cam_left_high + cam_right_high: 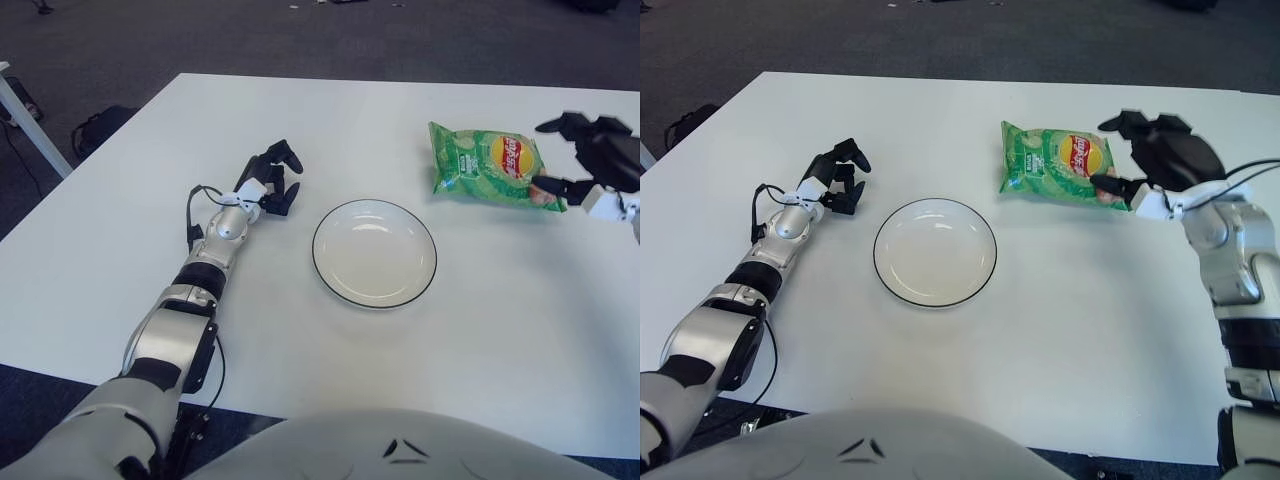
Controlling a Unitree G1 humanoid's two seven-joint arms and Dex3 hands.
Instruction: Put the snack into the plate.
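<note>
Lying on the white tabletop (1040, 330), the green crinkled foil snack bag with a red and yellow logo (1060, 163) sits up and to the right of the round white plate with a thin dark rim (935, 251), apart from it. The right hand (1152, 155) is at the bag's right edge: one black finger touches the lower right corner of the bag while the others arch above that edge, spread, so the hand is not closed around the bag. The plate holds nothing. The left hand (270, 180) shows to the left of the plate, a little above its rim level in the view, with its dark fingers loosely curled and holding nothing.
</note>
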